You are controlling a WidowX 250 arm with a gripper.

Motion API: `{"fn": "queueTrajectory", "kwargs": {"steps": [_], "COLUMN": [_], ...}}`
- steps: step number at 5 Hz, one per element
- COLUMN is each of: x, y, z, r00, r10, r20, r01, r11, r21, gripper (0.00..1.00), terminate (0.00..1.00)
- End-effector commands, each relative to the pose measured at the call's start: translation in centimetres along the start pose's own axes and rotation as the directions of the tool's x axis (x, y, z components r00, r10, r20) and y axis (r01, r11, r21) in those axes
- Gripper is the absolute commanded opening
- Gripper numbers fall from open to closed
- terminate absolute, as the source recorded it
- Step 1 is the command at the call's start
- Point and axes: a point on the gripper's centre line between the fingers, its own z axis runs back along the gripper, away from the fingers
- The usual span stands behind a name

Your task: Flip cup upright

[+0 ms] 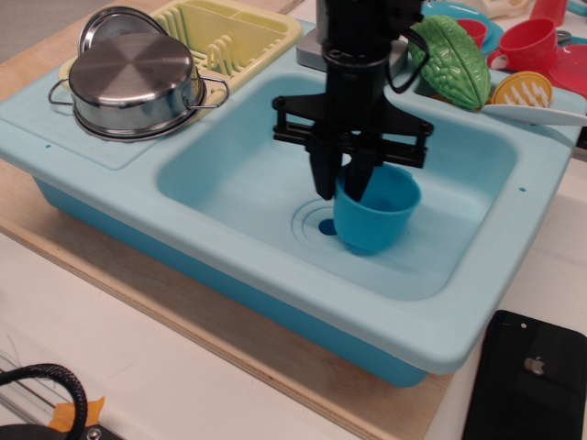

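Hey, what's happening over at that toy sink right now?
A black robot gripper is pinching the rim of a small blue cup inside the pale blue sink, one finger inside and one outside. The cup sits mouth up, beside the drain. A steel pot sits on the counter to the left, untouched.

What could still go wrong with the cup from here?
1. The gripper pinches only the near rim of the cup, so the cup may twist or tilt as it is let go.
2. The cup sits beside the drain, on its ridged rings; an uneven footing could tip it over.
3. One finger seems to reach inside the cup, so a retreat that is not straight up could drag the cup over.
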Motion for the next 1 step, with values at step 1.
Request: {"fn": "queueTrajectory", "kwargs": {"steps": [1], "x": [0.40], "y": [-0.10], "z": [1.44], "r00": [0.999], "r10": [0.003], "r20": [0.049], "r01": [-0.002], "r11": [1.000], "r21": [-0.017], "gripper": [1.00], "terminate": [1.00]}}
